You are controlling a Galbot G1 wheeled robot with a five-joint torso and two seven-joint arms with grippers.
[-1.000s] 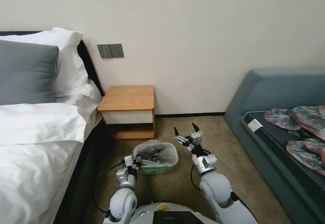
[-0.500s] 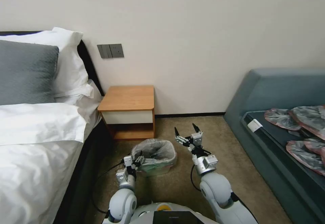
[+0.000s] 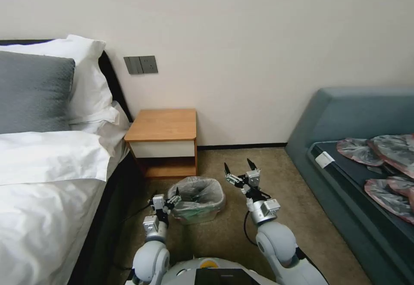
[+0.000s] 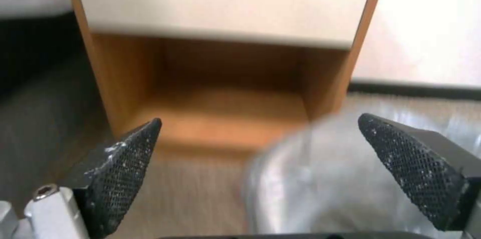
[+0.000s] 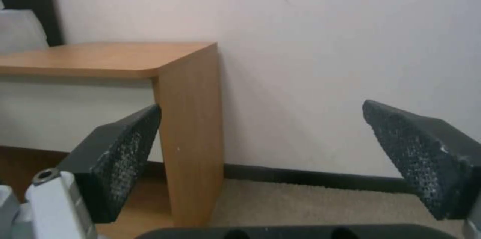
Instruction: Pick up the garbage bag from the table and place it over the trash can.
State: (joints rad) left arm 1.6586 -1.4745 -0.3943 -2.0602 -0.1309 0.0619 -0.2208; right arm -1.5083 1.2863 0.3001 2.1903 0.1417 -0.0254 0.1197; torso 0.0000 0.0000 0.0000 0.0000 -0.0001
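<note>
The garbage bag (image 3: 196, 189), crinkly translucent grey, lines the cream-white trash can (image 3: 199, 217), which stands upright on the carpet in front of the table (image 3: 163, 125). My left gripper (image 3: 166, 198) is open just left of the bag's rim and holds nothing. The left wrist view shows its fingers (image 4: 125, 164) spread wide, with the blurred bag (image 4: 330, 182) near one of them and the table's lower shelf (image 4: 225, 111) beyond. My right gripper (image 3: 238, 167) hangs open to the right of the can and apart from it. It faces the table's side panel (image 5: 190, 126) and the wall.
A bed (image 3: 43, 181) with white sheets and pillows runs along the left, close to my left arm. A teal-grey sofa (image 3: 345, 117) on the right carries a cluster of grey-pink bags (image 3: 384, 155). Beige carpet (image 3: 267, 164) lies open between the can and the sofa.
The can, tipped earlier, has settled upright. My left gripper has come off the bag's rim, opened and drawn back to the left. The right gripper barely shifted.
</note>
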